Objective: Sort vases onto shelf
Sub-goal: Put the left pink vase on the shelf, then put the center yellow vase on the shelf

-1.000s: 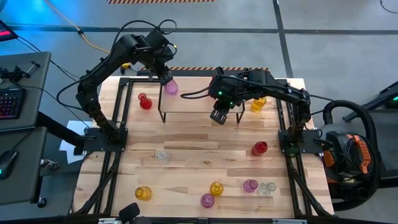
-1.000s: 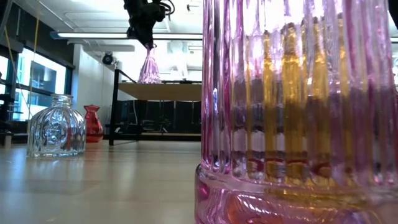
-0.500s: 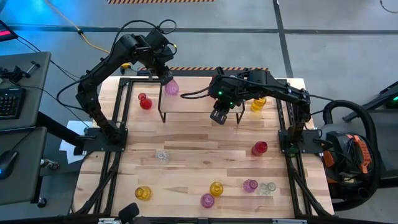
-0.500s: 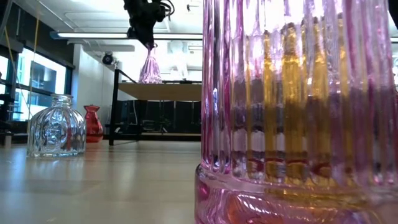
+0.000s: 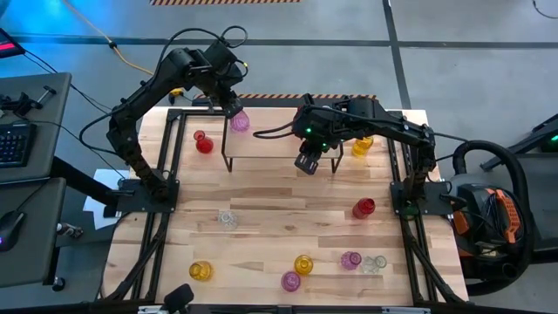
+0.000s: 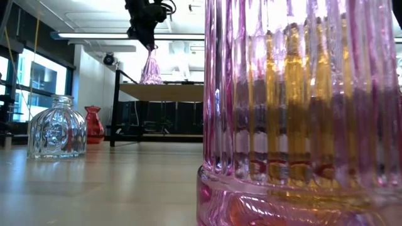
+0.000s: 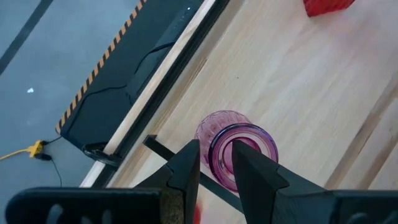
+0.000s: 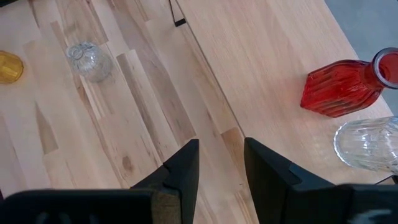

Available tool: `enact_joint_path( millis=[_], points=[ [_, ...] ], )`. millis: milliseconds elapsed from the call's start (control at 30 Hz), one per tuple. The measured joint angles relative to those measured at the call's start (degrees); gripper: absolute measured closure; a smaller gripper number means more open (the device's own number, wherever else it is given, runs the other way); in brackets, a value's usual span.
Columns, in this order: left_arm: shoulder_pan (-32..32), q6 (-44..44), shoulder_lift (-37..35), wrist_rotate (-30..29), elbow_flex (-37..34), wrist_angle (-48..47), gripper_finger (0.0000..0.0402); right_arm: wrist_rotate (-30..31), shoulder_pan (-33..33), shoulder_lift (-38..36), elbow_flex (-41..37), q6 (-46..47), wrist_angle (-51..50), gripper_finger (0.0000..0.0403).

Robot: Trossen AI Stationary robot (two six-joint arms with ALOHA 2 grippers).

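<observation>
The low view is mostly blocked by a ribbed pink vase (image 6: 301, 113) pressed up near the lens, its top and right side cut off, so much of the shelf (image 5: 279, 139) is hidden there. Beyond it the left gripper (image 5: 232, 109) hangs over the shelf's back left corner, fingers (image 7: 186, 171) clamped on the rim of a pink vase (image 5: 241, 122), one inside the mouth, one outside. Whether its base touches the light wooden top, I cannot tell. The right gripper (image 5: 305, 162) hovers at the shelf's front edge, fingers (image 8: 180, 171) apart with nothing between them. On the bench (image 5: 279, 209), a red vase (image 5: 203, 143) stands left of the shelf, a yellow one (image 5: 362, 146) right, and smooth planks lie open in the middle. A clear faceted vase (image 6: 56, 129) sits squat and bulbous.
</observation>
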Motion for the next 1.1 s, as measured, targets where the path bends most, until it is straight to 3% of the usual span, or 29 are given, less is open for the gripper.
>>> enact_joint_path(
  millis=[367, 567, 933, 1100],
  points=[
    [0.0, -1.5, 0.0, 3.4, 7.4, -0.9, 0.0316, 0.0, 0.0, 0.0, 0.0, 0.2, 0.0, 0.0295],
    [0.0, -2.3, -0.7, 3.2, 8.9, -7.2, 0.0316, 0.0, 0.0, 0.0, 0.0, 0.2, 0.0, 0.0295],
    [-2.0, -6.2, -9.5, 3.6, 8.4, -10.4, 0.0316, -1.8, 0.0, 0.0, 0.0, 1.5, 0.0, 0.0295],
    [-3.8, -7.7, -13.7, 7.8, 8.4, -10.4, 0.0316, -3.9, 0.2, 0.0, 0.0, 2.3, 0.0, 0.0295]
  ],
)
